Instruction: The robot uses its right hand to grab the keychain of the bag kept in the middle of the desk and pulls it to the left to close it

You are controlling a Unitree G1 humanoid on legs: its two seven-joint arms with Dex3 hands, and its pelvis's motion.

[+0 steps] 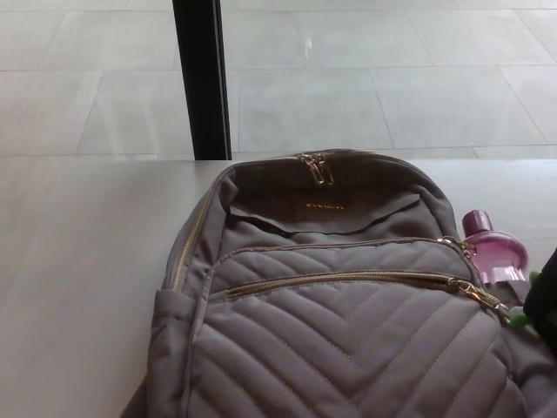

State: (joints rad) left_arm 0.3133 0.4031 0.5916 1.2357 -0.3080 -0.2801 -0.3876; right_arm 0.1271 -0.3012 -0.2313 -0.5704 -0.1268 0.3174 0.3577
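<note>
Grey quilted bag (348, 340) lying front-up on the pale desk (78, 261)
Its top points to the far edge, and chevron stitching covers the front. A gold zip (339, 279) runs across the front pocket, with the gold keychain (477, 294) at its right end. Two more gold pulls (315, 168) sit together at the top.

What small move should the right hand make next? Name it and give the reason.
Probably ease the right hand a little leftward onto the gold zipper pull of the backpack front pocket. The hand shows only at the picture's right edge, apart from the pull, which sits at the zip's right end beside the pink bottle.
</note>
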